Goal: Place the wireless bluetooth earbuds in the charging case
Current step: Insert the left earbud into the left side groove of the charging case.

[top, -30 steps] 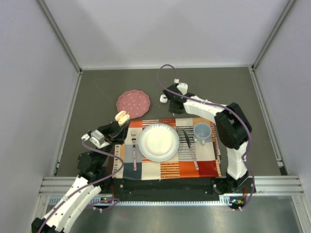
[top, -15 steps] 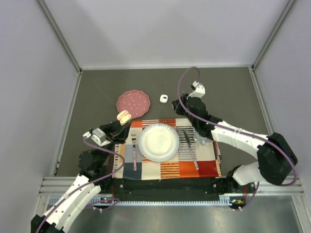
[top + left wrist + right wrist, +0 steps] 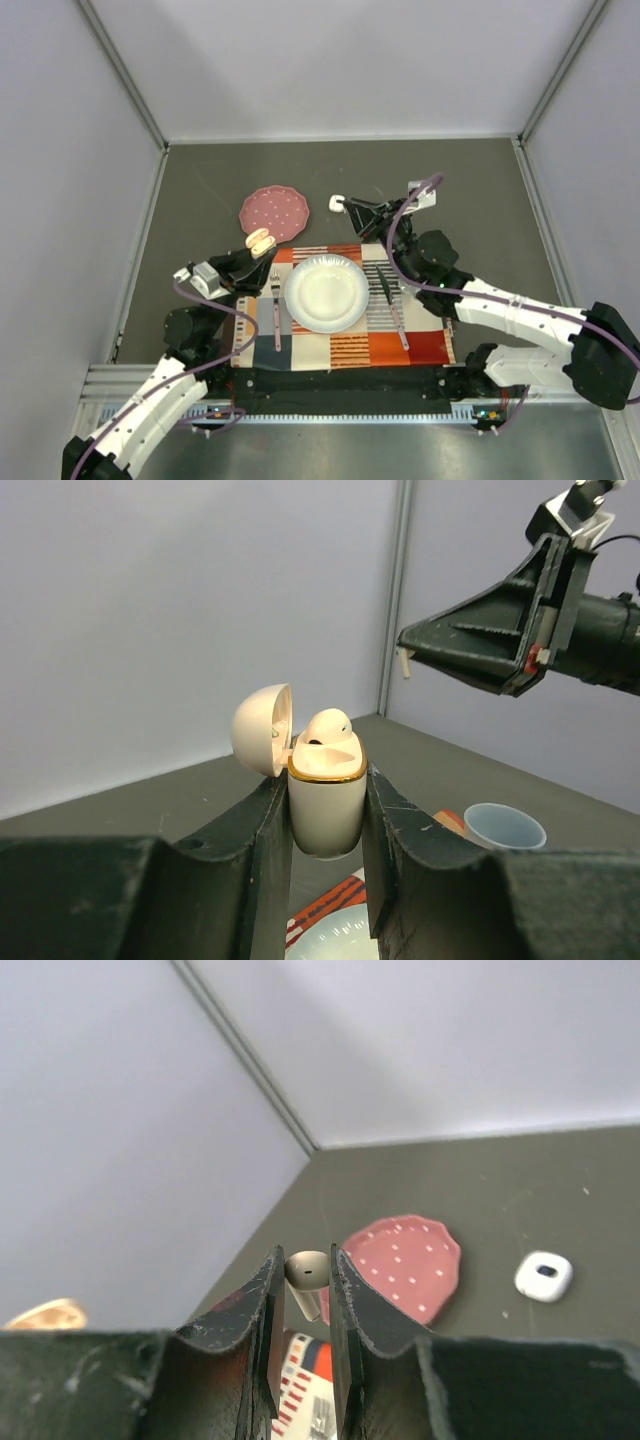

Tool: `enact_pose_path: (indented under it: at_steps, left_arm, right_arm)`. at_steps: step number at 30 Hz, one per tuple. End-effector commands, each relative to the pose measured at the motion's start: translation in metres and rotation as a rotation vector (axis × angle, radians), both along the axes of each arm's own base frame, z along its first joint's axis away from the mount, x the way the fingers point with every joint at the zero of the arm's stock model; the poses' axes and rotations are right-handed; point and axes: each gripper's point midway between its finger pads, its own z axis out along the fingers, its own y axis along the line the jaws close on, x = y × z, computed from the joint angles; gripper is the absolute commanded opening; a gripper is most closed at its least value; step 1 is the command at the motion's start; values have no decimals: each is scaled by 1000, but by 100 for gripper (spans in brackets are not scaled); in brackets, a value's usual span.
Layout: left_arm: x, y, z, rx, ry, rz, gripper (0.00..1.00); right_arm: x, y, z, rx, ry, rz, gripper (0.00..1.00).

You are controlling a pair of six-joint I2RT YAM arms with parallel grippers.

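Your left end effector [image 3: 325,792] is clamped on the peach-pink plastic charging case [image 3: 325,808], a rounded shell with a gold rim. It holds the case upright in the air over the left half of the bench [image 3: 450,190], closer to the near edge than the far one, with the domed lid [image 3: 262,730] swung open to one side. One peach-pink short-stemmed earbud [image 3: 327,726] already sits in the case, so I judge the task roughly half done. Your right end effector [image 3: 303,1260] has its fingers pinched together on a second pale short-stemmed earbud [image 3: 306,1272], carried above the middle of the bench toward the far edge, well apart from the case. In the left wrist view its tip points toward the case from higher up. What is left, as I read it, is to bring that earbud across, line its stem up with the socket I take to be free beside the seated one, and press it home. A small white rounded piece [image 3: 543,1276] lies on the bare bench near the far edge, close to the pink dotted scalloped plate [image 3: 400,1265]. It may be another earbud; the right wrist view shows a dark oval on it.
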Motion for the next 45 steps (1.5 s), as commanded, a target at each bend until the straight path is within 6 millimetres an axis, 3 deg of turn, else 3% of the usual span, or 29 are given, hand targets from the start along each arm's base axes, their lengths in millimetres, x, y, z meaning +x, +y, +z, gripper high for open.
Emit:
enact_pose_path:
  at_steps: [1,6,13,26,31,45]
  left_arm:
    - [-10,-1,28,-40,-77,-36,0]
    - [-10,-3,29,-38,-77,-47,0]
    - [-10,-7,26,-31,-72,-66,0]
    - [-11,-11,26,-19,-82,-80,0]
    - [-12,-12,25,-9,-91,-88,0]
    - [-29,-23,30,-5,-184,-180,0]
  right_arm:
    - [-27,4,53,79,-178,43,0]
    - [-51,9,75,152,-271,71,0]
    - [-81,25,91,247,-373,187,0]
    - [-134,82,97,226,-557,367,0]
    - [-144,93,102,252,-576,417,0]
    - [-141,112,102,336,-514,431,0]
